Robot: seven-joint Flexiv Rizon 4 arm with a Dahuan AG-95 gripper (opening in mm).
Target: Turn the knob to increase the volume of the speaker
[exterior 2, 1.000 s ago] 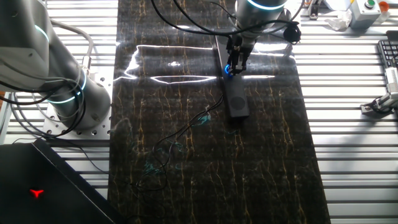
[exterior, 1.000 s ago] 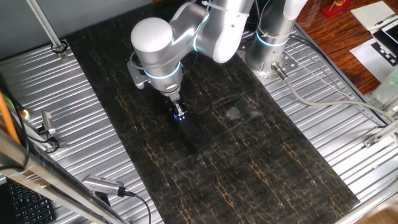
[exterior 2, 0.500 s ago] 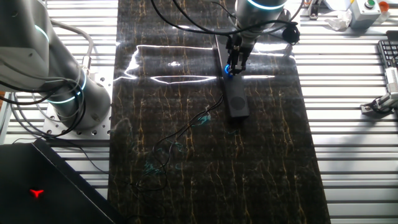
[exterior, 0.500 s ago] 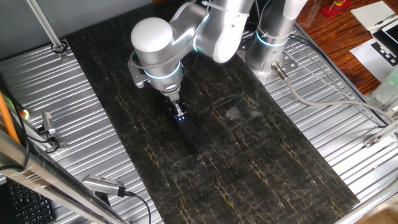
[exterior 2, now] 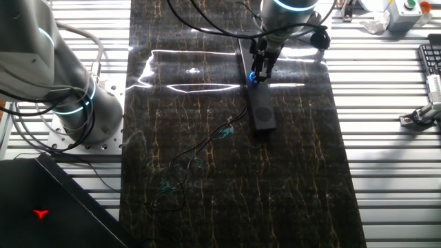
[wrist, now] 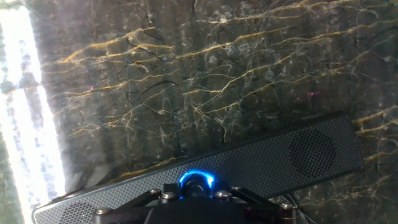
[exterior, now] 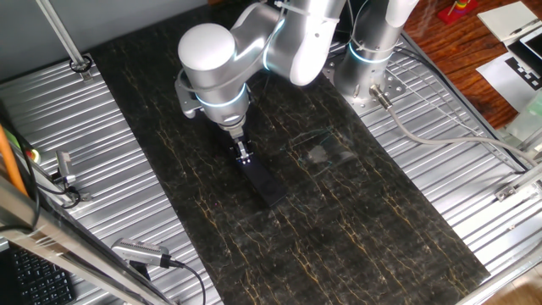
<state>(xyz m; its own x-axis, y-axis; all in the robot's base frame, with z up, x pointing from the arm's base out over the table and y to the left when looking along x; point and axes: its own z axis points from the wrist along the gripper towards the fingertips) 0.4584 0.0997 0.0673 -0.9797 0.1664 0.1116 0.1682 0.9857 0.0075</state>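
Observation:
The speaker (exterior: 266,184) is a slim black bar lying on the dark marbled table; it also shows in the other fixed view (exterior 2: 263,111) and across the bottom of the hand view (wrist: 298,155). The knob (wrist: 197,182) glows blue near the bar's middle in the hand view and shows as a blue glint in the other fixed view (exterior 2: 254,77). My gripper (exterior: 244,153) points straight down onto it, its fingers closed round the knob (exterior 2: 257,71). In the hand view the gripper (wrist: 197,194) sits right over the dial, and the finger bodies hide the knob's lower half.
A thin black cable (exterior 2: 207,148) runs from the speaker across the dark mat (exterior: 356,212) towards the second arm's base (exterior 2: 76,110). Ribbed metal table surface (exterior: 127,169) lies on both sides. A bright light reflection (wrist: 25,106) crosses the mat.
The wrist has rotated slightly in place on the knob; the blue glow seen beside the fingers a second ago is hidden in the first fixed view. The speaker has not moved.

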